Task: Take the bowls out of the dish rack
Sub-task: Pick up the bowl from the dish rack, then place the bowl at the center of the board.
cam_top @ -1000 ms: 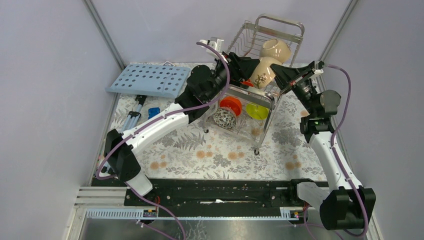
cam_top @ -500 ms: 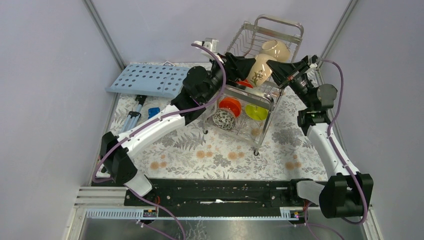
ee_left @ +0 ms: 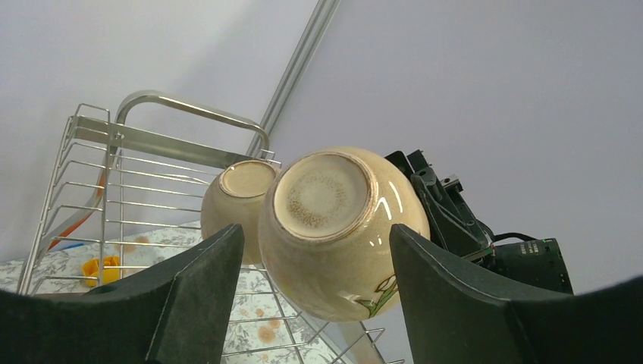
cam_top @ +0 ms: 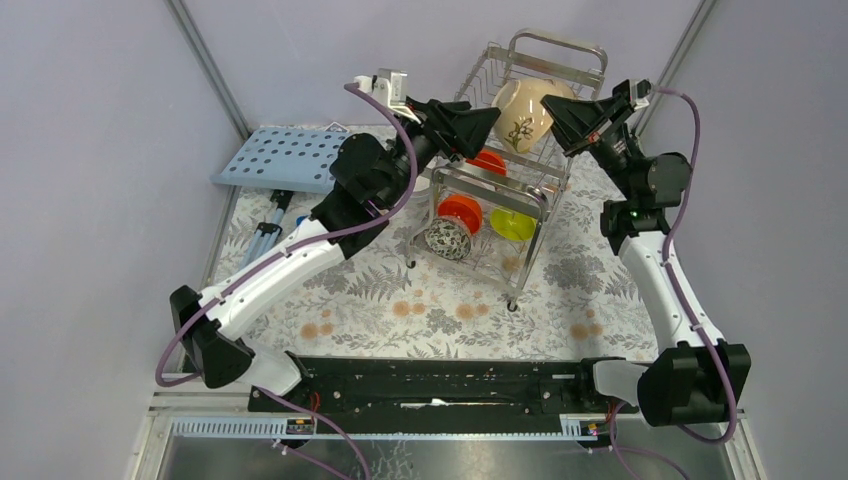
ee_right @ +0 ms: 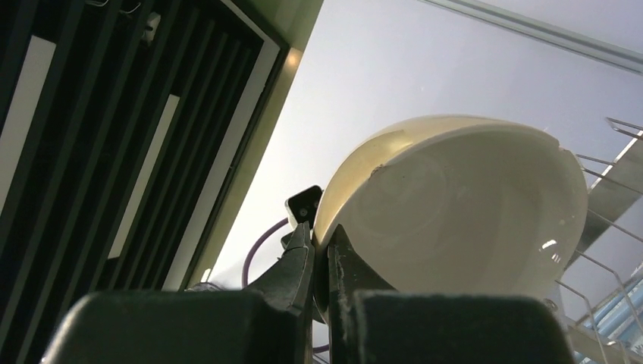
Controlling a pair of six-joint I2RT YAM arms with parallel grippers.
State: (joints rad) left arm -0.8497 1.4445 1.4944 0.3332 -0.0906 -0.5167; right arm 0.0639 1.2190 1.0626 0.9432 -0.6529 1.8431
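Top external first, Ana: which step is in hand?

A lift-out, Ben; the right tool (cam_top: 552, 110) is clenched on the rim of the cream-beige bowl (cam_top: 522, 118), which hangs in the air over the upper tier of the dish rack (cam_top: 556, 48), touching no wire that I can see; the rack stands at about 1 o'clock on the surface (cam_top: 420, 300).

And the left tool (cam_top: 485, 120)?

Released; the left wrist view has its fingers (ee_left: 201, 296) standing wide at 9 and 3 o'clock of the bowl's foot, apart from the glaze; so the right arm alone carries the bowl.

What remains in the rack?

A second cream bowl (ee_left: 231, 199) in the upper tier, just behind the held one; an orange-red bowl (cam_top: 461, 212), a lime-green bowl (cam_top: 513, 222) and a speckled bowl (cam_top: 448, 238) lower down; I judge the task barely begun.

Next move?

Carry the held bowl clear of the rack's top toward bare cloth at 6 o'clock of the rack, lower it till it sits, then let go; the pinch is on a thin rim with the bowl tilted, so a slow swing seems wise; the left tool should draw off toward 9 o'clock, or it may knock the bowl.
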